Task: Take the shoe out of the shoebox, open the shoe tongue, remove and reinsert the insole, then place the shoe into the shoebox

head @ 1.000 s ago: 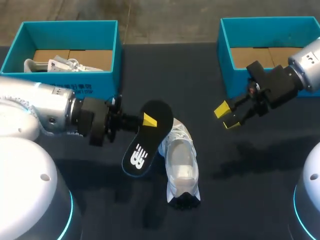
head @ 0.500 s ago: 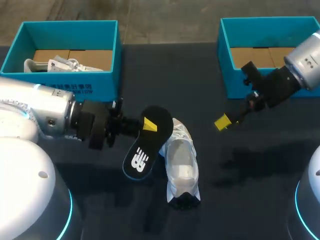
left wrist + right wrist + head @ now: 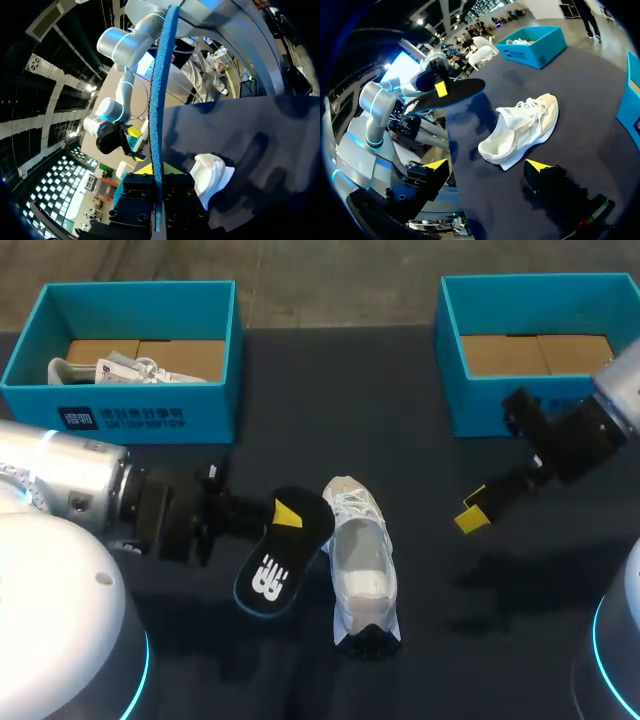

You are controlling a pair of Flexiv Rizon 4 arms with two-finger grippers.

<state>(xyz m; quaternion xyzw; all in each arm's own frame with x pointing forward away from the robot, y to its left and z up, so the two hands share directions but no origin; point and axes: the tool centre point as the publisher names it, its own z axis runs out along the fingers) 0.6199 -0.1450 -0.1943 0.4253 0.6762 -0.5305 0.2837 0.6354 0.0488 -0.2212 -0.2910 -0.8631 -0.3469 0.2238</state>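
Head view has the left gripper point(image 3: 285, 514) clamped flat on one end of the black insole point(image 3: 272, 570), the rest of which sticks out unsupported. The left wrist view shows that insole edge-on between the closed fingers. Just beside the insole, on the side toward the right gripper point(image 3: 472, 516), the white shoe point(image 3: 360, 565) lies on the desk point(image 3: 450, 640) with nothing holding it. That right gripper hangs wide open and empty, well apart from the shoe. Trouble seems likeliest at reinsertion. The flexible insole may buckle or catch on the collar, the unrestrained shoe may slide or roll under the push, and so narrow a pinch could let the insole twist. Beyond the left gripper, the left shoebox point(image 3: 150, 412) holds a second shoe point(image 3: 110, 370). Just beyond the right gripper, the right shoebox point(image 3: 450, 380) shows only its cardboard floor.
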